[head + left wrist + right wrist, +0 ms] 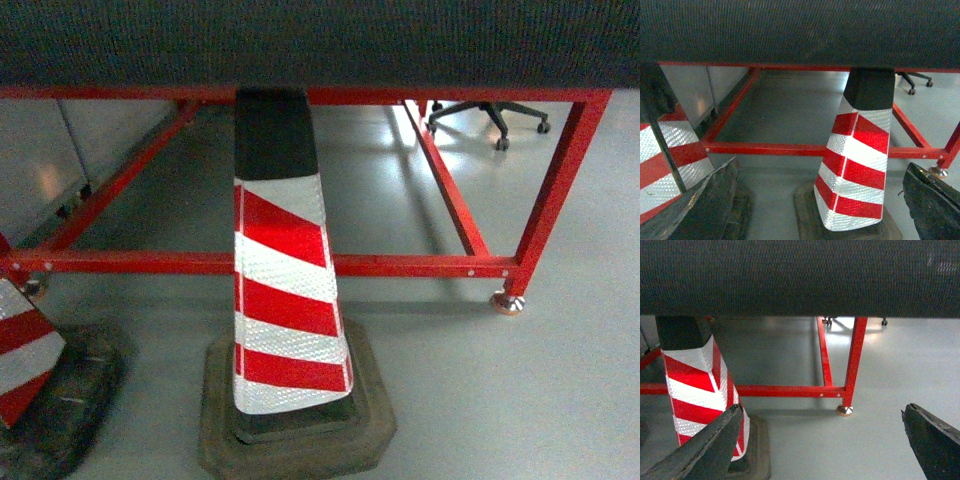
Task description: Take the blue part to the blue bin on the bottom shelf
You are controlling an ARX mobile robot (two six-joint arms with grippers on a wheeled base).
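The blue part, the blue bin and the bottom shelf are out of view in all three views. My left gripper [820, 192] is open, its dark fingers [705, 210] spread wide with nothing between them, looking at a traffic cone. My right gripper [822, 437] is open too, with only bare grey floor between its fingers [932, 442]. Neither gripper shows in the head view.
A red-and-white striped cone [285, 300] on a black base stands right in front. A second cone [25, 360] stands at the lower left. Behind them runs a red metal frame [400, 264] with a foot [507, 302] under a dark table edge [320, 40]. An office chair base [490, 115] stands far back.
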